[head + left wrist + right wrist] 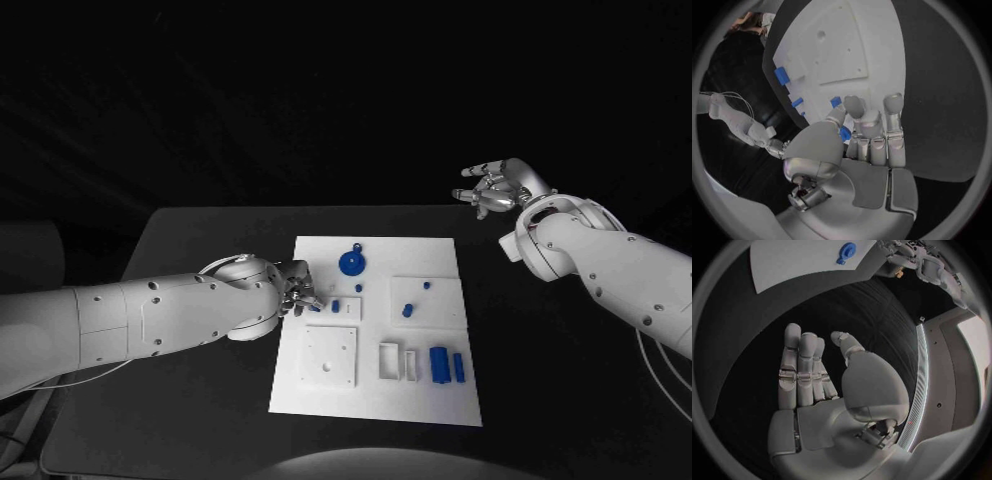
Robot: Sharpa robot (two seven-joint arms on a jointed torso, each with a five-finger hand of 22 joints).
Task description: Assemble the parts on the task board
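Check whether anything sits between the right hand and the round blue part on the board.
Nothing visible does. The right hand hangs open above bare table off the board's far right corner; the round blue part lies near the far edge, with only black table and white board between them.

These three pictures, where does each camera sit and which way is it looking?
Head view: on the robot's head, looking down at the task board; both arms show.
Left wrist view: behind the left hand, facing the board.
Right wrist view: behind the open right hand, off the board.
Head and right wrist views share the round blue part.
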